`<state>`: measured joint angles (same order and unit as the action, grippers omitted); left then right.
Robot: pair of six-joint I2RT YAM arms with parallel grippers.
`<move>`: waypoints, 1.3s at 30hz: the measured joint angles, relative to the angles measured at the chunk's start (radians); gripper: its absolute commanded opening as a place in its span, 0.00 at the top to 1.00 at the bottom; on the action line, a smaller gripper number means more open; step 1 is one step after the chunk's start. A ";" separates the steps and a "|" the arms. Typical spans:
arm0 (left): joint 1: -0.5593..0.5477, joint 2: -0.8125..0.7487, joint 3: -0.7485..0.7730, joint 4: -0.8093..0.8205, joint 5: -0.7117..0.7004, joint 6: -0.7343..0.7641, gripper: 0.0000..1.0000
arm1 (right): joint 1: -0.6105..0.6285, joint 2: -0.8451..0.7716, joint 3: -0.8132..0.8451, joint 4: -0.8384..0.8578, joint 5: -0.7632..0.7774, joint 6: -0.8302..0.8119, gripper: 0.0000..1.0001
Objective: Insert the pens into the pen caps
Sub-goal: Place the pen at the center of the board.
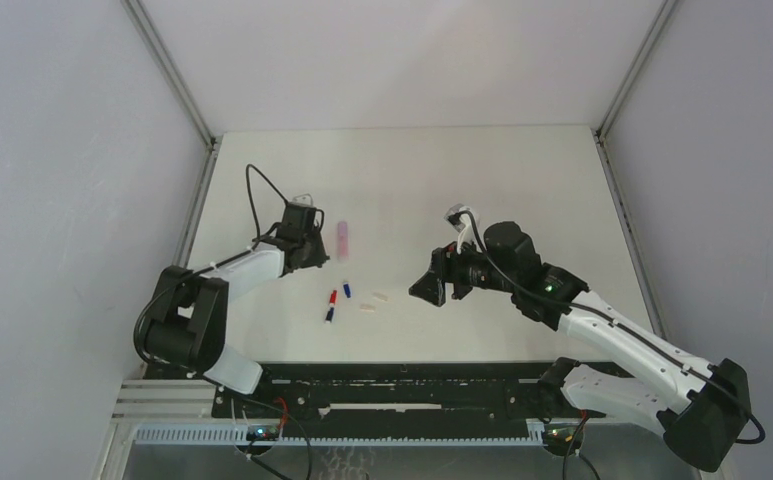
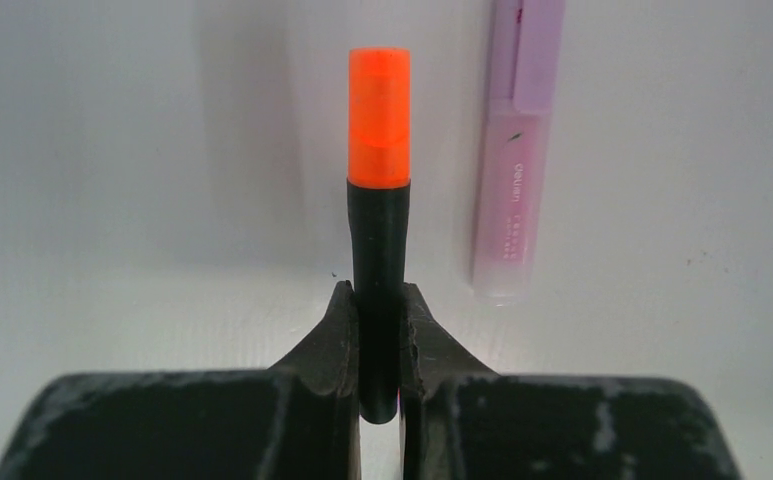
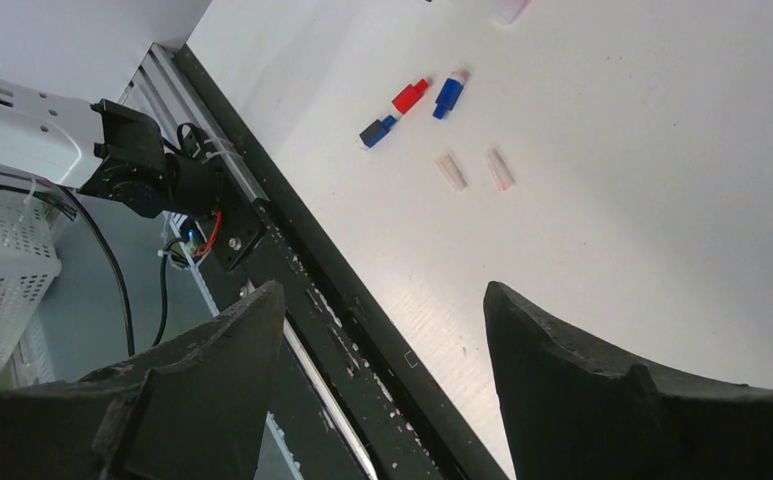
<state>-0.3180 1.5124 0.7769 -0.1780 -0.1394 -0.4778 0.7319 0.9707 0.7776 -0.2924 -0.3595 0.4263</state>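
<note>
- Black left jaws are clenched on the lower end of a black highlighter [image 2: 379,250], which stands straight out from them over the white table [image 1: 522,180].
- An orange cap [image 2: 379,115] sits on the highlighter's far end and looks fully seated, so this pen seems done.
- Just beside it on the right lies a lilac highlighter [image 2: 510,200], flat on the table. It also appears capped, and it is not touching the black one.
- The right jaws are spread wide and hold nothing. They hang above the table's near half, tilted toward the front edge.
- Ahead of them, in the table's front left part, lies a small cluster: a red piece [image 3: 411,96], a blue piece [image 3: 449,93] and a dark blue piece [image 3: 377,131], close together.
- Two pale pieces [image 3: 451,171] lie side by side near them, slightly apart. Which of these are pens and which are caps is too small to tell.
- My judgement of the step: the highlighters are finished and the thin pens come next.
- The next move calls for setting the black highlighter down, then a fine pinch on one tiny piece without knocking its neighbours.
- The crowding of the pieces is the main obstacle. Otherwise, only a dark rail [image 3: 302,260] runs along the near edge, with a white basket [image 3: 2,280] beyond it.
</note>
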 measured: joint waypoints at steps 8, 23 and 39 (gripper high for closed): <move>0.000 0.032 0.013 0.031 0.049 0.000 0.68 | -0.004 0.000 -0.013 0.005 0.018 0.011 0.29; 0.000 -0.049 -0.021 0.104 0.071 -0.009 0.37 | -0.013 -0.034 -0.024 -0.027 0.103 0.023 0.33; 0.101 -0.786 0.034 -0.077 0.146 -0.053 0.00 | -0.230 0.002 -0.075 -0.198 0.266 0.013 0.50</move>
<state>-0.2165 0.7261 0.8112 -0.2554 0.0071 -0.5312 0.5014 0.9726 0.7025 -0.4900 -0.0933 0.4393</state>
